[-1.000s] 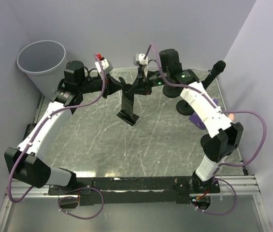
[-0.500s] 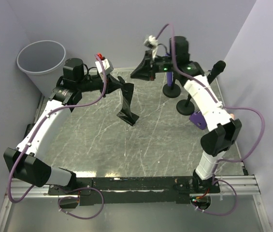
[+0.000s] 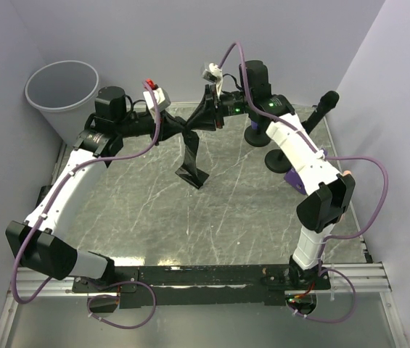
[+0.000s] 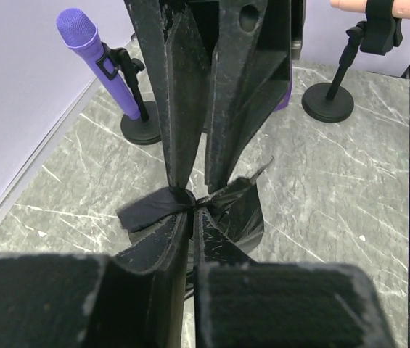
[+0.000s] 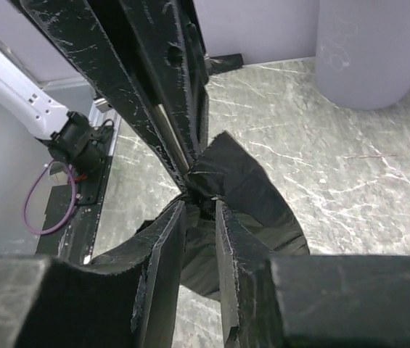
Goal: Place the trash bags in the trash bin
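The left hand (image 4: 192,210) is pinching the black trash bag's (image 3: 192,161) top, the right hand's fingers parted at it, over the tabletop (image 3: 226,210), well apart from the trash bin (image 3: 58,116).

Purple microphone (image 4: 92,47) and black stand (image 4: 328,101) sit on marble table (image 4: 335,188).

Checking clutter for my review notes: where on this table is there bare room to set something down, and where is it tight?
Free: the broad near stretch of table between the hanging trash bag and the base rail. Crowded: the far right corner with microphone stands, and mid-rear, where left pincer grips the bag and right pincer is at it with parted fingers.
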### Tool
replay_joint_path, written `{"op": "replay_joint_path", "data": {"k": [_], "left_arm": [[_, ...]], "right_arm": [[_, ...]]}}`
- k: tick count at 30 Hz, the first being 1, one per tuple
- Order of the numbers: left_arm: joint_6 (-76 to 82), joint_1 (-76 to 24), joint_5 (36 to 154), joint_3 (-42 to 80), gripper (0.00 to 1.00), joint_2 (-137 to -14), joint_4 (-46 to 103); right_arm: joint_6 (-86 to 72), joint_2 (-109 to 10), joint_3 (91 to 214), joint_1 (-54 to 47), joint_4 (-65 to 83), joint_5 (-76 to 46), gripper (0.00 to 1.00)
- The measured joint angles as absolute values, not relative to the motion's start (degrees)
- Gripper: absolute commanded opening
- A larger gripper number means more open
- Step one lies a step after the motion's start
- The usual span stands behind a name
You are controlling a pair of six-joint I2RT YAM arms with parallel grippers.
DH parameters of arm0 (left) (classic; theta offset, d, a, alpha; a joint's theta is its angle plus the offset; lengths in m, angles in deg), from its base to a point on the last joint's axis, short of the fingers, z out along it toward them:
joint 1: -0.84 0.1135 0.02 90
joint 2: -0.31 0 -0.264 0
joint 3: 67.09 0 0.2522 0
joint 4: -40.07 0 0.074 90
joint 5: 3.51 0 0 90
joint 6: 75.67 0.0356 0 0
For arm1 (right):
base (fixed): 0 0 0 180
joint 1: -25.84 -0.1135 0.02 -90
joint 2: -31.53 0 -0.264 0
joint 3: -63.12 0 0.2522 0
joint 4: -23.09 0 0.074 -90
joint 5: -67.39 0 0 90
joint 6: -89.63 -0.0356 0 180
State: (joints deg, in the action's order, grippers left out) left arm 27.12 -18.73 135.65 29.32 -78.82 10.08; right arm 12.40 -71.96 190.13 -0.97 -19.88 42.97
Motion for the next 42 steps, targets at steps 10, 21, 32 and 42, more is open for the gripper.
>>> {"op": "replay_joint_path", "data": {"k": [10,21,32,42], "left_arm": [[27.4,-18.7,135.8,29.3,0.15,-79.0,9.2],[28.7,-18.6,135.9,29.3,0.18,-79.0,8.2],[30.2,-18.4,135.3,29.3,0.15,-78.9,7.8],[30.3,-18.5,135.2,29.1,0.02,-78.5,8.3]], "right_arm": [[13.2,-72.0,190.1,-1.6,-20.0,43.2,0.19],[16.4,-72.0,190.3,-2.8,-21.9,41.5,0.02],[17.3,-72.0,190.3,-2.9,-21.5,32.9,0.0],[17.3,-72.0,190.2,-2.5,-21.7,35.4,0.27]]}}
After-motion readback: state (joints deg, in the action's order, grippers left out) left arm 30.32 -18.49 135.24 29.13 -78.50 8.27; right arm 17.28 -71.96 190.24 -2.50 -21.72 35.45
